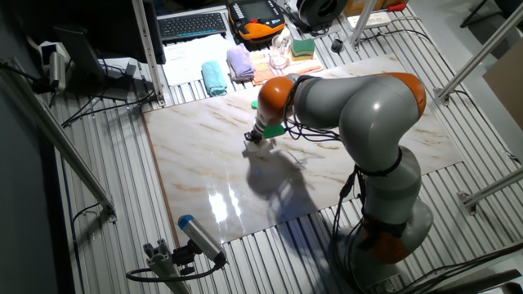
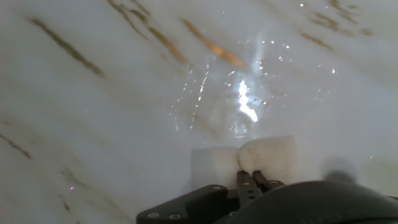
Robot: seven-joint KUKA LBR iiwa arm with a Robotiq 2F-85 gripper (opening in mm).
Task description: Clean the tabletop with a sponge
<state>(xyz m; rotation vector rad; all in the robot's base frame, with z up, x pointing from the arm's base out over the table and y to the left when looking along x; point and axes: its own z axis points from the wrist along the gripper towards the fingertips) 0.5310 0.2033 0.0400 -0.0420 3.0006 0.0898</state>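
The tabletop (image 1: 204, 155) is a glossy white marble-look slab with brown veins; it fills the hand view (image 2: 112, 93). My gripper (image 1: 255, 137) is down at the slab's middle, just left of the arm's orange wrist. In the hand view the cream sponge (image 2: 270, 157) sits squeezed between the dark fingertips, with the gripper (image 2: 252, 180) shut on it and the sponge pressed against the slab. A bright wet glare lies just ahead of the sponge. In the fixed view the sponge is a small pale block under the hand.
Behind the slab lie a teal cloth (image 1: 214, 78), a lilac cloth (image 1: 239, 61), a green-and-yellow sponge (image 1: 303, 48), a keyboard (image 1: 193, 24) and papers. Ribbed grey metal (image 1: 106, 245) surrounds the slab. A blue-tipped camera is mounted on a post at the front left. The arm's base (image 1: 392, 220) stands front right.
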